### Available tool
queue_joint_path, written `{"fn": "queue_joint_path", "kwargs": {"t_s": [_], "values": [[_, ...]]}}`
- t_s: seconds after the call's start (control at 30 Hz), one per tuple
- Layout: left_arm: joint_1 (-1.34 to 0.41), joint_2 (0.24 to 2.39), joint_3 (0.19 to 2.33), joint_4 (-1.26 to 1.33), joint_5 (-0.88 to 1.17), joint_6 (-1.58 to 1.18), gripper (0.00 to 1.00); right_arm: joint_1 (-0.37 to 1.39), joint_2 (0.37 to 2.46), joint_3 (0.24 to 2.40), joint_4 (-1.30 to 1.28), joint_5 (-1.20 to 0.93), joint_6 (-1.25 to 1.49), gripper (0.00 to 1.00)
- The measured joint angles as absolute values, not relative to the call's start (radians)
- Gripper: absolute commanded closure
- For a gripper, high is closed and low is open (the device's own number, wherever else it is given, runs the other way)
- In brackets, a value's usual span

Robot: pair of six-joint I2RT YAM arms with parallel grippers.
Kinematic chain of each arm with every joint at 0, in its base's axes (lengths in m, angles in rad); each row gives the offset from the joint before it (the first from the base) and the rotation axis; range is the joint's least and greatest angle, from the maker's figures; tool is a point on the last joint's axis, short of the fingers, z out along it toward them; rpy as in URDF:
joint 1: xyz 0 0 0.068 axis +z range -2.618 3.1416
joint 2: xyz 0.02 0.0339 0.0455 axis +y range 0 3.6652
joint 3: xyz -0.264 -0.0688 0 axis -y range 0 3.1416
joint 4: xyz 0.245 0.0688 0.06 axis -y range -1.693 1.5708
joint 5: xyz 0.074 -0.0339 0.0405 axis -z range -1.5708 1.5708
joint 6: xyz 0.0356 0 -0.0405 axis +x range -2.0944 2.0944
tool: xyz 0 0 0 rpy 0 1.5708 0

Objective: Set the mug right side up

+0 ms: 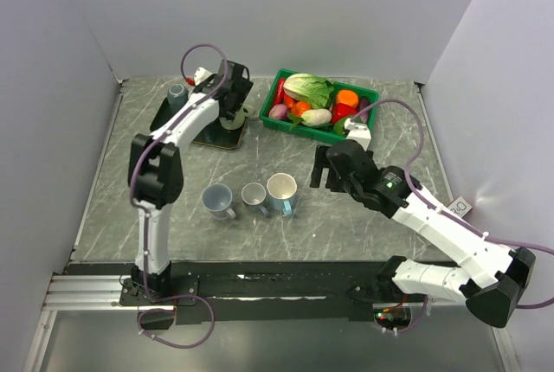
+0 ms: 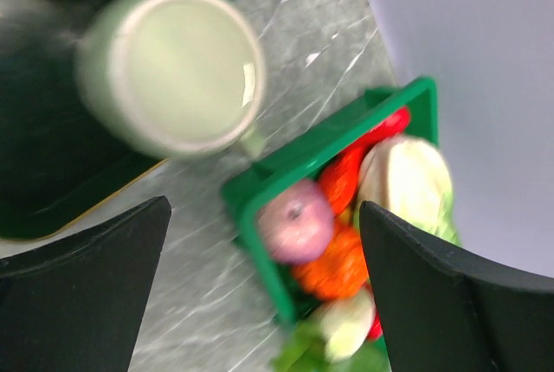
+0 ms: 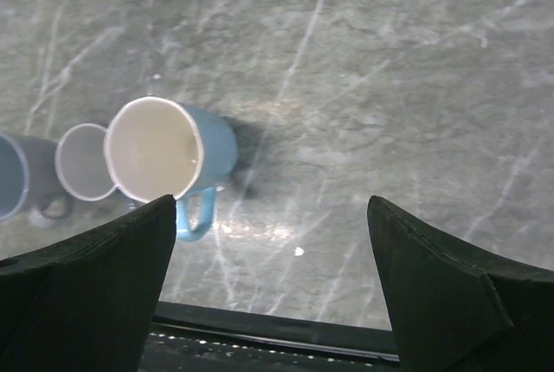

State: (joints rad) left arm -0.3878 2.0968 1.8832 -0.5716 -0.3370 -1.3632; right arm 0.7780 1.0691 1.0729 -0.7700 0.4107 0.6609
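Observation:
A pale green mug (image 2: 173,69) stands mouth down on a dark tray (image 2: 52,182) at the back left; its base faces up. My left gripper (image 2: 264,216) hovers above it, open and empty, beside the mug in the top view (image 1: 232,105). Three more mugs stand mouth up in a row mid-table: a grey-blue one (image 1: 216,201), a small grey one (image 1: 254,195) and a light blue one (image 1: 282,192) (image 3: 164,151). My right gripper (image 1: 333,169) (image 3: 273,216) is open and empty, just right of the light blue mug.
A green basket (image 1: 286,125) (image 2: 286,164) of vegetables stands at the back centre, right of the tray. Another grey-blue mug (image 1: 177,95) sits at the tray's far left. White walls close off three sides. The black rail (image 3: 260,329) runs along the near edge.

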Motion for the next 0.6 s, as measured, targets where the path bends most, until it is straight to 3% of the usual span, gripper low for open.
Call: {"fn": "queue_joint_path", "kwargs": {"t_s": [0.17, 0.6], "values": [[-0.396, 2.230, 2.020, -0.612, -0.382, -1.454, 0.04, 0.734, 1.040, 1.065, -0.797, 0.412, 0.645, 0.03], [-0.394, 2.299, 2.007, -0.654, -0.417, -1.578, 0.03, 0.654, 0.965, 1.032, -0.845, 0.426, 0.604, 0.03]]}}
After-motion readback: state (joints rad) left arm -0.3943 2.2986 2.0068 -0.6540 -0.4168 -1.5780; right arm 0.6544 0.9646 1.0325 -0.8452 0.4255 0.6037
